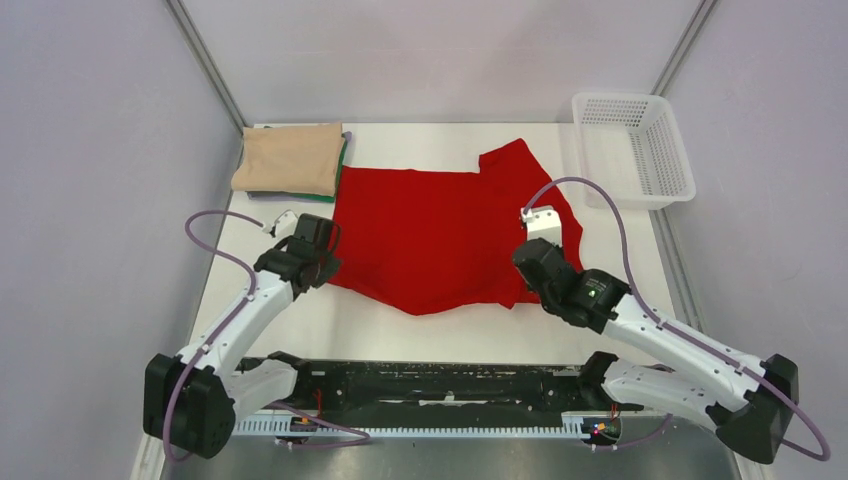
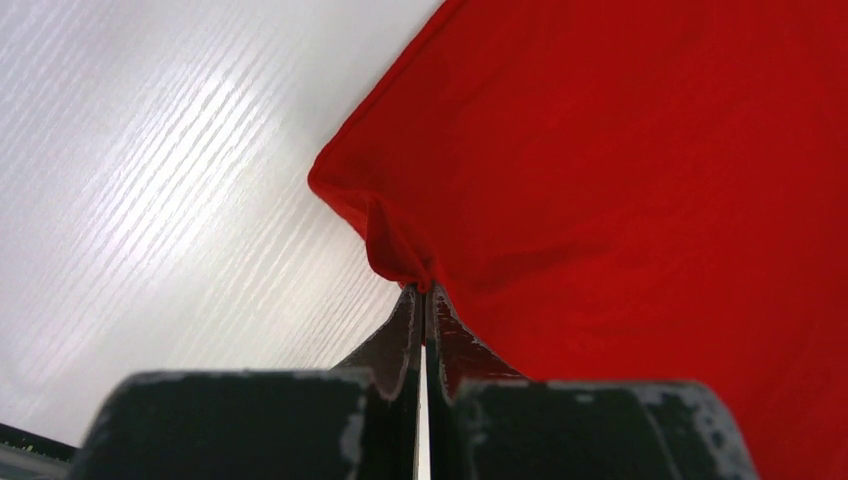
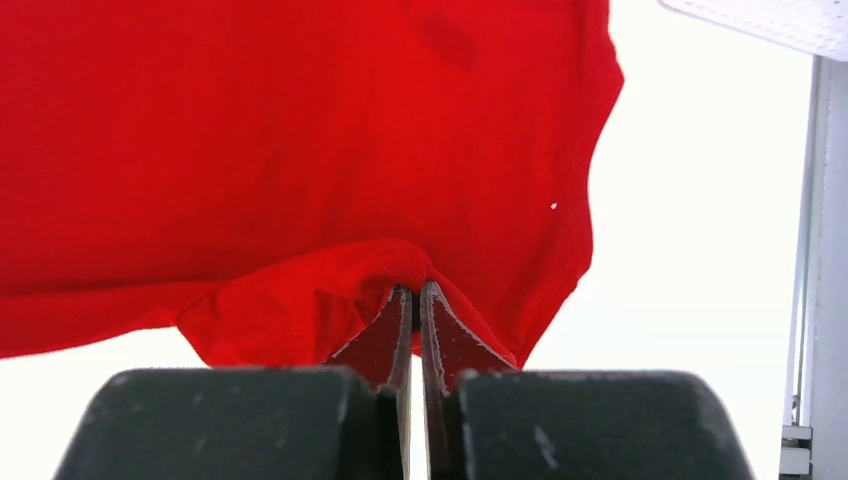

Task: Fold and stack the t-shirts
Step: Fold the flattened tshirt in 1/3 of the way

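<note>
The red t-shirt (image 1: 440, 235) lies spread across the middle of the white table. My left gripper (image 2: 423, 291) is shut on its left corner, where the cloth (image 2: 640, 170) bunches at the fingertips. At the shirt's near right edge my right gripper (image 3: 415, 288) is shut on a fold of the same red cloth (image 3: 300, 150). In the top view the left gripper (image 1: 322, 258) sits at the shirt's left edge and the right gripper (image 1: 525, 262) at its lower right. A folded beige t-shirt (image 1: 290, 157) rests on a dark green one (image 1: 338, 175) at the back left.
A white mesh basket (image 1: 632, 148) stands at the back right, on the table's corner. Metal frame posts rise at both back corners. The black rail (image 1: 440, 385) carrying the arm bases runs along the near edge.
</note>
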Motion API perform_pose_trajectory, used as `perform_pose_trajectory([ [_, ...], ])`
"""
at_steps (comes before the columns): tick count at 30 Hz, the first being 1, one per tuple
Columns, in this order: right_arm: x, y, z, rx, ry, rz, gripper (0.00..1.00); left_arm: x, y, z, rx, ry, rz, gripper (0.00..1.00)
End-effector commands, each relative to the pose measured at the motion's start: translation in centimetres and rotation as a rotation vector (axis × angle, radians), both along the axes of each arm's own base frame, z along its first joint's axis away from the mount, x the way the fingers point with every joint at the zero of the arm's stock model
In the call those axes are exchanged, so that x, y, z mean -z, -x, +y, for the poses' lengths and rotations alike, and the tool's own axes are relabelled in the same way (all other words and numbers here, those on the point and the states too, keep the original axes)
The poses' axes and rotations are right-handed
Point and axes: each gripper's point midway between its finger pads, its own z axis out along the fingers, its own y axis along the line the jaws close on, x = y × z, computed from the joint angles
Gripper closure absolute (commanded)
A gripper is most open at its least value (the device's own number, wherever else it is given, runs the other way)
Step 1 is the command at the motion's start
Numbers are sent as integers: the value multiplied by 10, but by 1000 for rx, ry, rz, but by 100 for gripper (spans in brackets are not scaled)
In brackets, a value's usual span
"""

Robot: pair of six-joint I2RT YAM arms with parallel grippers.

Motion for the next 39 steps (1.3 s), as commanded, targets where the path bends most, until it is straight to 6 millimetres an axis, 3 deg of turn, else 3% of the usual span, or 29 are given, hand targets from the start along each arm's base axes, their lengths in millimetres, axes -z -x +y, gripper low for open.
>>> perform_pose_trajectory([
  [1, -31, -35, 3, 19, -17, -86, 100, -21, -35, 9, -33, -45, -74, 98],
  [9, -22, -81, -12, 80, 0, -56, 100, -14, -73, 18, -78, -31, -58, 98],
  [15, 3, -123, -12, 62, -9, 33, 100, 3, -103, 19, -73, -33, -23, 98],
  [19, 26, -166, -19, 76, 22, 116, 96, 22, -121, 22, -84, -48, 30, 96],
  [20, 33, -175, -22, 80, 36, 140, 95, 24, -126, 23, -83, -50, 37, 84],
  [22, 45, -197, -25, 73, 72, 176, 83, 28, -133, 23, -82, -53, 58, 42],
  [24, 55, -222, -34, 87, 112, 204, 59, 27, -140, 21, -69, -56, 61, 21],
  [25, 55, -236, -38, 109, 126, 204, 48, 23, -143, 20, -63, -55, 54, 4],
  [26, 53, -245, -43, 134, 144, 208, 43, 19, -144, 20, -54, -56, 48, 1],
  [28, 49, -248, -50, 161, 173, 218, 30, 10, -144, 20, -49, -56, 33, 0],
  [30, 45, -238, -47, 137, 141, 199, 8, 3, -141, 19, -40, -50, 16, 0],
  [31, 44, -230, -45, 121, 118, 190, 2, 0, -137, 19, -36, -45, 13, 0],
  [36, 45, -172, -22, 18, -105, 146, 2, -8, -117, 9, 21, 7, 0, 0],
  [39, 59, -131, 7, -115, -286, 158, 2, -11, -105, 3, 60, 36, -17, 0],
])
